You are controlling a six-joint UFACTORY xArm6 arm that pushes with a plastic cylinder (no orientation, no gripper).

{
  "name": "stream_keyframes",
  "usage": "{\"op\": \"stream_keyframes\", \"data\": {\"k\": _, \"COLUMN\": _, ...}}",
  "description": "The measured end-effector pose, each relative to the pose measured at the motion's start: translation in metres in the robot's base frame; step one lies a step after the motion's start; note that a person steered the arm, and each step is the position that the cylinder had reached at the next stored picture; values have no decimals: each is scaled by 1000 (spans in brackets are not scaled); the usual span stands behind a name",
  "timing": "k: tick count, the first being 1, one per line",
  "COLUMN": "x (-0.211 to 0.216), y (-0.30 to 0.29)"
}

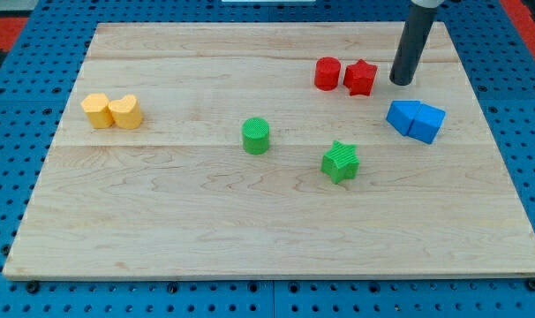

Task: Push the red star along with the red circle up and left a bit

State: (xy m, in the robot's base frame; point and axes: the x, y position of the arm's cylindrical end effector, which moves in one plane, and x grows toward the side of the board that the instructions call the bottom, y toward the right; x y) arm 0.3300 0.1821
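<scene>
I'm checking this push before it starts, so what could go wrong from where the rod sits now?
1. My tip sits right of the red star, roughly level with it; a push from here likely sends it left, with little upward motion.
2. The red circle sits close beside the star's left; an off-centre push may split the pair.
3. The blue blocks lie just below my tip; dropping lower to re-aim may nudge them.

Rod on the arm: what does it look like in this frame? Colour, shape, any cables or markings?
A plain, straight, round rod in dark grey to black with a matte finish. My tip ends blunt and flat. The rod leaves the view's top edge with a slightly wider, paler collar there. No cables, labels or markings show. The arm itself is out of view.
</scene>
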Motion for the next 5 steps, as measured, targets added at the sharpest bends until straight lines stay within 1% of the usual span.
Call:
{"op": "stream_keyframes", "data": {"k": 1, "x": 0, "y": -100}}
{"op": "stream_keyframes", "data": {"k": 2, "x": -3, "y": -145}}
{"op": "stream_keyframes", "data": {"k": 5, "x": -9, "y": -154}}
